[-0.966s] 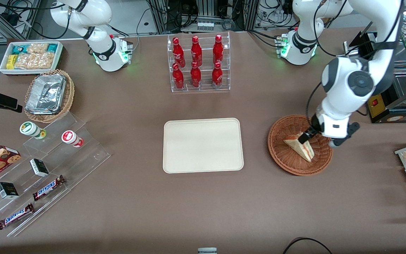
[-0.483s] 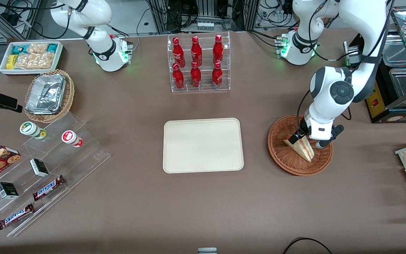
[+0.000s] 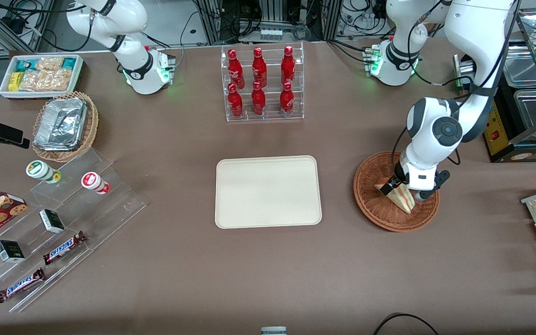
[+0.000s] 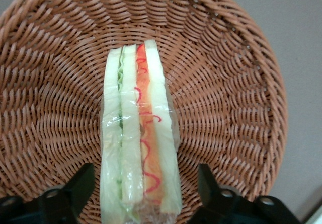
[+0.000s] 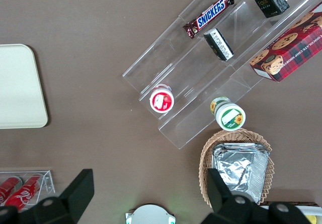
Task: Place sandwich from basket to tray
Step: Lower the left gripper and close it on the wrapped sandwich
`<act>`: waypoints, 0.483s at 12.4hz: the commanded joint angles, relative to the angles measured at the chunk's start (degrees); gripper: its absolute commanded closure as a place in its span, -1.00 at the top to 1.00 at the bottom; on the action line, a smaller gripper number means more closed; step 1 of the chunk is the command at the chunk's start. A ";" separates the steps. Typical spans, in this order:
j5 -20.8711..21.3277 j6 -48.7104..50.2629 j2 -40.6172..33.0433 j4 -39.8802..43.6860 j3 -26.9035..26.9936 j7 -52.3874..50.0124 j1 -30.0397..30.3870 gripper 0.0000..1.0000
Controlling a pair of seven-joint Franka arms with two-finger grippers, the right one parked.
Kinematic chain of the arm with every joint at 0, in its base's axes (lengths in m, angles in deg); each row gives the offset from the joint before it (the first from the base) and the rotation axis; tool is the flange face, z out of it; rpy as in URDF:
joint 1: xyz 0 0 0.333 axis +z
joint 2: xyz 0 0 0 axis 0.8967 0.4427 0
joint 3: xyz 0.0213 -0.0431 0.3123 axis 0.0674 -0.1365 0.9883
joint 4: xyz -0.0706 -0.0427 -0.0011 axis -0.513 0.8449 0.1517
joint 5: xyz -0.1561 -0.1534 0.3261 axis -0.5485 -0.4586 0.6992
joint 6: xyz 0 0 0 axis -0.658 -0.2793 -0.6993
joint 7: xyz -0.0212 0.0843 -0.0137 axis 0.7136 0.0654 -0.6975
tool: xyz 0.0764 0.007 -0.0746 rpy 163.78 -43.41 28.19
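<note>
Front view: the gripper (image 3: 405, 188) is lowered into the basket (image 3: 371, 204), which sits on the brown table (image 3: 268, 270) toward the working arm's end. Its fingers stand spread, one on each side of the sandwich (image 3: 398, 197); contact with the bread cannot be confirmed from here. The sandwich lies inside the basket, its pointed end toward the front camera, red filling showing along the cut side. The tray (image 3: 268, 191) lies flat at the middle of the table, well apart from the basket, with nothing on it. A clear rack of red bottles (image 3: 261, 83) stands farther from the front camera than the tray. Toward the parked arm's end are a tan basket holding a foil container (image 3: 61, 123) and a white box of snack packets (image 3: 41, 74).

Left wrist view: the sandwich (image 4: 140, 148) rests on the woven floor of the basket (image 4: 226, 83), wrapped in clear film, green and red layers visible between the bread slices. Both fingertips (image 4: 75, 189) flank it with a gap at each side; the hand is open and grips nothing.

Right wrist view: a corner of the tray (image 5: 20, 85) shows, also a stepped clear stand (image 5: 211, 78) carrying a chocolate bar (image 5: 209, 13) and two small tubs, and a biscuit box (image 5: 289, 50).
</note>
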 commanded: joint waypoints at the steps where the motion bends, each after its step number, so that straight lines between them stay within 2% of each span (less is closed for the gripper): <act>1: 0.90 -1.02 0.34 0.45 0.32 -0.96 0.14 -1.00; 4: 0.99 2.65 -4.39 2.64 0.41 -0.78 0.05 -1.00; 5: 1.08 7.02 -5.89 5.35 0.32 -0.78 -0.03 -1.00; 6: 2.65 17.86 -7.38 12.60 -0.03 -0.52 -0.38 -1.00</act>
